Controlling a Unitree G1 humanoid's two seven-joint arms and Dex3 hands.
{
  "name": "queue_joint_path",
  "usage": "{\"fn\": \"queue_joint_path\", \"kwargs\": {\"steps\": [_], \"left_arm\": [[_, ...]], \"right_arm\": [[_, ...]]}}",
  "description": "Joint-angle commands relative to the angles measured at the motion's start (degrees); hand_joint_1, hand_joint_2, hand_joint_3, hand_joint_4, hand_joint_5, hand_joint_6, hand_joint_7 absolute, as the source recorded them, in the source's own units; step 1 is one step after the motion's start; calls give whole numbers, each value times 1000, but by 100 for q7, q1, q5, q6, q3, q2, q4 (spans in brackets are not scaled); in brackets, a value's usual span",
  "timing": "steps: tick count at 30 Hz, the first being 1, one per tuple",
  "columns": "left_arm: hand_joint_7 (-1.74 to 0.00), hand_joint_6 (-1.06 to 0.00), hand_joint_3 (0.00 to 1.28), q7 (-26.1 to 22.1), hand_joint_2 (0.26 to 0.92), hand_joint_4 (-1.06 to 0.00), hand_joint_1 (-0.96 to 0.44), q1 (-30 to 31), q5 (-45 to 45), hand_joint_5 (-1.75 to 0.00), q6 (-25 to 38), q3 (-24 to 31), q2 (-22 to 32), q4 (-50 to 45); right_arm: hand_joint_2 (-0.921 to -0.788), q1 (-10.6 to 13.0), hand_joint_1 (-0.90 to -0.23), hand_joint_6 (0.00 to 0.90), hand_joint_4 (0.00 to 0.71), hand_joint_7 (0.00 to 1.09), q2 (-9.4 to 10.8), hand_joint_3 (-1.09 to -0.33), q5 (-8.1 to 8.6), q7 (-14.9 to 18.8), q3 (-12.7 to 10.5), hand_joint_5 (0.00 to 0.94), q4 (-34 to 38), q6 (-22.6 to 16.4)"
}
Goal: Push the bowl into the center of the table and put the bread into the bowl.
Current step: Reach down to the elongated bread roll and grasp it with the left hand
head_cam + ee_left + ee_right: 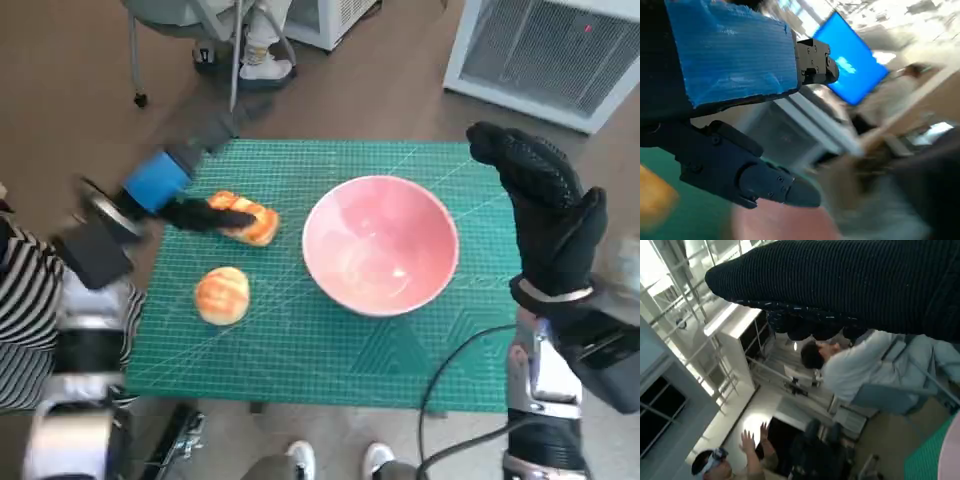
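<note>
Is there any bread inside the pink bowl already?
No, the pink bowl is empty in the head view; both pieces of bread, the long bread and the round bun, lie on the green mat beside it.

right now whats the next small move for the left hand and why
Probably turn the left hand down and lower it toward the long bread. Its fingers are still well above the table, and the pink bowl sits about mid-table with nothing in it, so pushing looks done. The round bread lies apart, nearer the robot. The right hand is raised beside the bowl, holding nothing.
</note>
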Motion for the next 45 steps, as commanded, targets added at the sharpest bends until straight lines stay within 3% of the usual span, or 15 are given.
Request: {"fn": "queue_joint_path", "kwargs": {"steps": [1,11,22,45], "left_arm": [[-249,-63,2,64,735,-14,-187,-272,478,-4,169,-359,182,337],[-102,-158,4,213,748,-32,-91,-821,1292,-1,626,-1001,293,1007],[-59,-192,7,425,760,-44,-40,-1424,2030,-3,940,-1684,129,1922],[-11,-205,2,1137,740,-49,-172,-2338,3408,-2,1697,-3067,-634,4026]], "right_arm": [[-921,104,-773,198,175,232,64,-629,69,35,56,8,-25,65],[-921,81,-770,188,182,247,94,-639,69,80,71,9,9,19],[-921,154,-762,179,183,263,98,-653,54,73,99,7,-108,-11],[-921,296,-719,162,187,303,67,-690,59,56,87,4,-319,-21]]}}
